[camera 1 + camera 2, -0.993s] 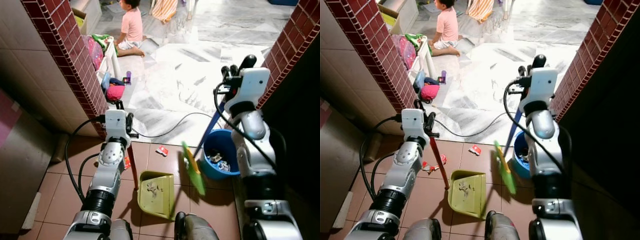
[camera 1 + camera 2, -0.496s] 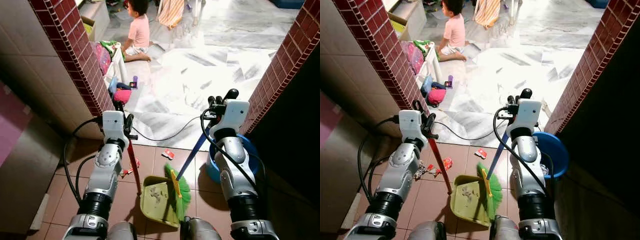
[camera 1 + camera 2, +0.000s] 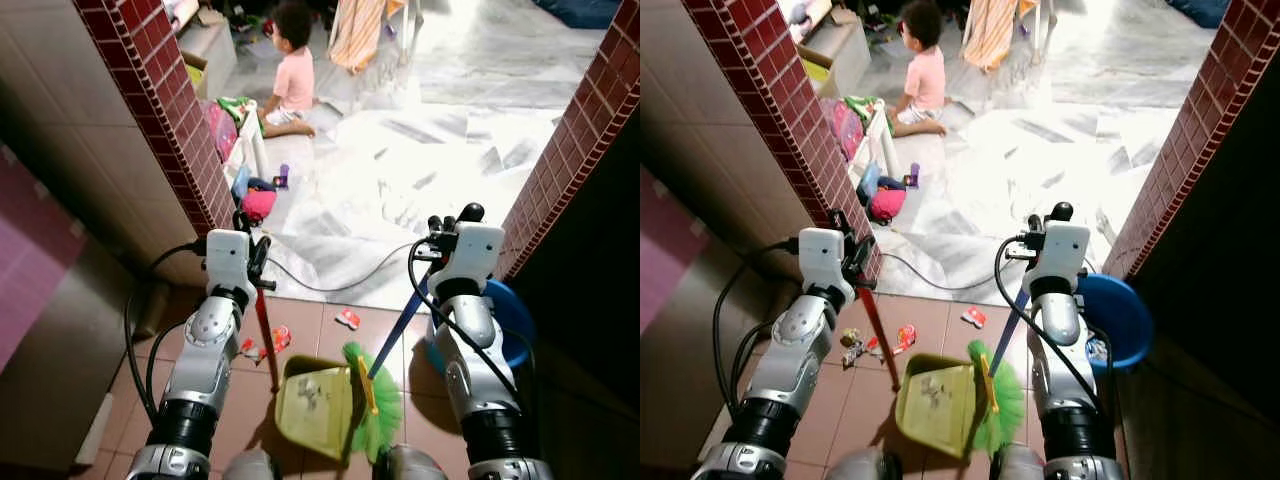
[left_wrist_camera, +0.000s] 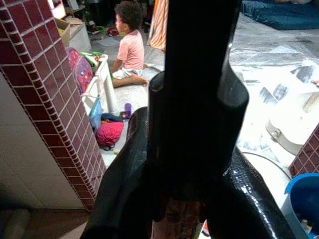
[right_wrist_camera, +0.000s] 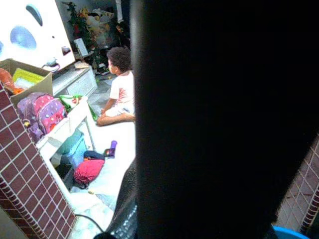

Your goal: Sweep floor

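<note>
A yellow-green dustpan (image 3: 312, 405) lies on the brown tiles in front of me, with bits of dirt in it. Its red handle (image 3: 266, 335) rises to my left gripper (image 3: 252, 248), which is shut on it. The broom's green bristles (image 3: 378, 402) rest against the dustpan's right edge. A blue broom handle (image 3: 401, 322) slants up to my right gripper (image 3: 452, 218), shut on its top. Red wrappers (image 3: 347, 318) and other litter (image 3: 852, 341) lie on the tiles left of and beyond the dustpan.
A blue bucket (image 3: 515, 318) stands at my right, by the red brick post (image 3: 575, 135). Another brick post (image 3: 165, 110) and a tiled wall close the left. A black cable (image 3: 340, 285) crosses the marble floor ahead. A person (image 3: 293, 75) sits further in, near bags and toys (image 3: 258, 200).
The broom head has swung from beside the bucket down and left to the dustpan's right edge. My right arm came in and lower. The camera has shifted too.
</note>
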Robot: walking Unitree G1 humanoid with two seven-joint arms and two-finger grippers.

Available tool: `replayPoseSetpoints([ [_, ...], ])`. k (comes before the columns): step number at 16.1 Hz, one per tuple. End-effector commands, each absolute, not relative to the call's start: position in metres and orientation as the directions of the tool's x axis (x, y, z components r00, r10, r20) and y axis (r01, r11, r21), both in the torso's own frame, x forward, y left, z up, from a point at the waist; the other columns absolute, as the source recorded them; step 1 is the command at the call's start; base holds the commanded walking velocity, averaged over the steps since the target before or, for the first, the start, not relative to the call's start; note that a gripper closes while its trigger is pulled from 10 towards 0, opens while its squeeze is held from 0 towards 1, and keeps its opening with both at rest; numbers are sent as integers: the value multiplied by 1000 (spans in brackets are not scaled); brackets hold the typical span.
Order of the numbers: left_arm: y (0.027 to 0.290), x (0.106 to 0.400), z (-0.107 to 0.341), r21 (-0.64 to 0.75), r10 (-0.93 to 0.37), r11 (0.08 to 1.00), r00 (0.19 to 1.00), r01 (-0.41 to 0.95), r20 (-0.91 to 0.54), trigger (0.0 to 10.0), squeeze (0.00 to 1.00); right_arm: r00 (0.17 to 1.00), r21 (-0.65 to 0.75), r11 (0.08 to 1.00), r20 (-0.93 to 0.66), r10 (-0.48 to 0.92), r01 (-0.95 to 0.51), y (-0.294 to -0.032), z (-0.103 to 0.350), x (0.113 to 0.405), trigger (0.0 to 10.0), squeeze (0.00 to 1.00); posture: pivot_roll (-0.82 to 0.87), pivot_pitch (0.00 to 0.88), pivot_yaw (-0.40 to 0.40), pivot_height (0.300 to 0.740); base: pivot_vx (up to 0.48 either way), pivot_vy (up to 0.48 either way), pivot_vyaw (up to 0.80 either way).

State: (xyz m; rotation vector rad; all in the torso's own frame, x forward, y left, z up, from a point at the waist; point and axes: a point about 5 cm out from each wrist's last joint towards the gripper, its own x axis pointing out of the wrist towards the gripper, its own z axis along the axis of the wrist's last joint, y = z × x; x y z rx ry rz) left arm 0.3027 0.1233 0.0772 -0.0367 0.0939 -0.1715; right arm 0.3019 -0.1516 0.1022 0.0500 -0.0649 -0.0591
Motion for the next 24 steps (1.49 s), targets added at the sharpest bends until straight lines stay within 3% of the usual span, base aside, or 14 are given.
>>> replayPoseSetpoints([
  [1, 123, 304, 82, -65, -162, 985, 985, 158, -56, 10000, 0, 998, 65, 996, 2, -67, 66, -155, 91, 304, 10000, 0, -81, 0, 118, 740, 0, 0, 0],
  [5, 106, 313, 90, -82, -204, 976, 978, 201, -36, 10000, 0, 999, 72, 997, -23, -23, 24, -148, 88, 319, 10000, 0, -65, 0, 83, 740, 0, 0, 0],
  [8, 110, 308, 88, -98, -168, 982, 985, 164, -31, 10000, 0, 998, 52, 997, -15, 60, -59, -132, 89, 320, 10000, 0, -49, 0, 26, 740, 0, 405, 0],
  [12, 110, 302, 81, -128, -100, 987, 994, 94, -40, 10000, 0, 990, 12, 991, -48, 131, -130, -133, 81, 317, 10000, 0, -37, 0, -55, 740, 0, 68, 0],
  [18, 123, 296, 74, -110, -87, 991, 993, 78, -74, 10000, 0, 994, 25, 995, -64, 93, -92, -135, 76, 318, 10000, 0, -22, 0, -27, 740, 0, 362, 0],
  [24, 98, 311, 81, -106, -209, 974, 975, 200, -79, 10000, 0, 987, 42, 988, -52, 149, -147, -115, 79, 325, 10000, 0, -32, 0, -1, 740, 0, 479, 0],
])
